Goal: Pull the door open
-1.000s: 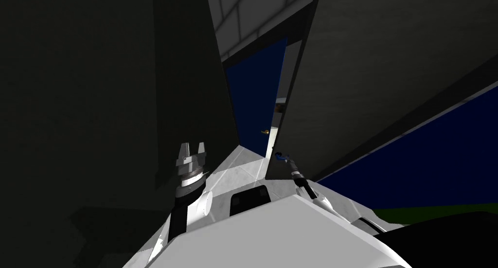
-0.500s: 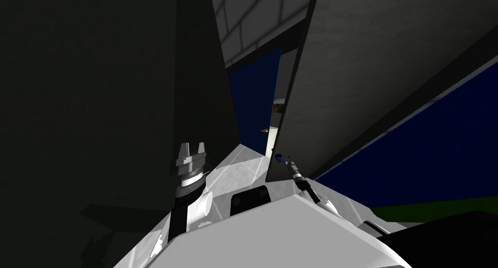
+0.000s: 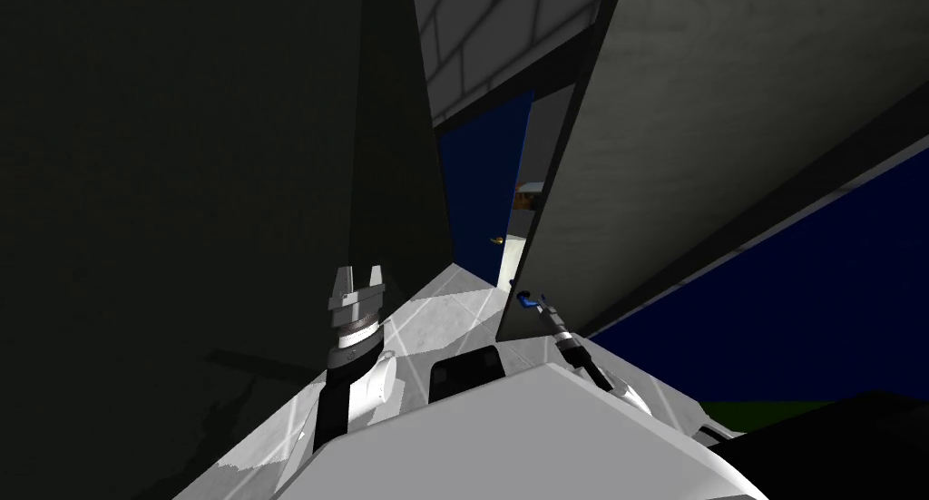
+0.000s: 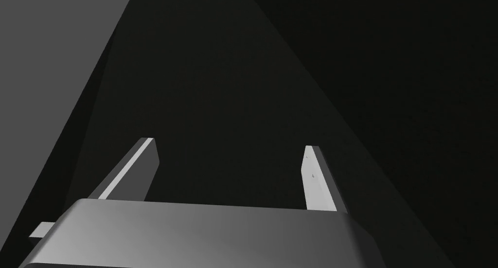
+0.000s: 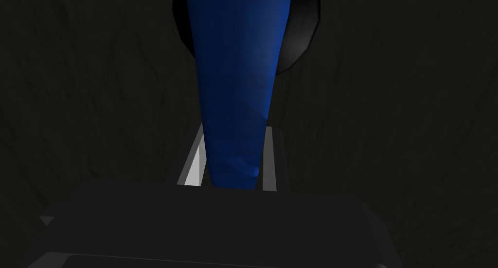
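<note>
The door stood from 12 to 2 o'clock, with its free edge nearest 12. A wall stood from 9 to 11 o'clock. Between them was a gap, and the floor ran through it to a second door behind. The handle sat low on the door's near face, beside the free edge. The right gripper was on it, one finger pressing each side. The left gripper hung at 11 o'clock before the wall, fingers apart.
</note>
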Controlling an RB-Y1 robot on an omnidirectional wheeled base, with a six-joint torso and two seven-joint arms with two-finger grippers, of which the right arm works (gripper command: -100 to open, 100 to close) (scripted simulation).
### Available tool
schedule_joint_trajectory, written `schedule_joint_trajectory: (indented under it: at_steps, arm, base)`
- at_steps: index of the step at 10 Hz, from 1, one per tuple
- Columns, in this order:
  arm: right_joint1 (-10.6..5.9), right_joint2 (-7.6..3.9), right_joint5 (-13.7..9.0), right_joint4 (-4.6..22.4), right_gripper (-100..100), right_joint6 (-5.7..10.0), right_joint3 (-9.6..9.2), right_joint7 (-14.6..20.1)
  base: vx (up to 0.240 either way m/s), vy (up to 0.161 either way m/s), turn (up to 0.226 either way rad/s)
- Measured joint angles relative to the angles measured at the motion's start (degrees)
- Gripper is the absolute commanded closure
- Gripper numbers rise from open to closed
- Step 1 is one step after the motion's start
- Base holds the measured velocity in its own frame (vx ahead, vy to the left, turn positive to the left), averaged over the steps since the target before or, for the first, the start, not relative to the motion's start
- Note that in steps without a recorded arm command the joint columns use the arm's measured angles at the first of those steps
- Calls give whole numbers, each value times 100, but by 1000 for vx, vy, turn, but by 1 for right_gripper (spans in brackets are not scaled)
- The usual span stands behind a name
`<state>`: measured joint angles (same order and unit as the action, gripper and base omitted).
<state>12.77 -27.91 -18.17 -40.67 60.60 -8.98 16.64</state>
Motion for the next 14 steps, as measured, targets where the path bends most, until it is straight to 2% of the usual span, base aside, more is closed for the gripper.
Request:
schedule_joint_trajectory:
  at_steps: [2,3,4,5,7,9,11,13,14]
  arm:
    - [151,-75,7,-45,100,146,-98,78]
    - [165,-99,12,18,100,240,-142,117]
    - [250,-147,7,-49,100,285,-170,148]
    - [221,-161,16,71,100,392,-208,191]
    - [242,-191,9,160,100,457,-222,219]
    - [293,-259,-7,129,100,551,-246,251]
    - [259,-247,17,368,100,776,-337,303]
    - [346,-282,21,375,100,903,-404,338]
    - [334,-288,28,513,100,1045,-444,374]
  base:
    - [-159,-32,96]
    - [-173,-24,124]
    - [-146,-23,80]
    - [-62,-20,-1]
    - [-172,-43,193]
    - [-221,-37,156]
    - [-217,-74,169]
    - [-218,-47,166]
    - [-225,-74,169]
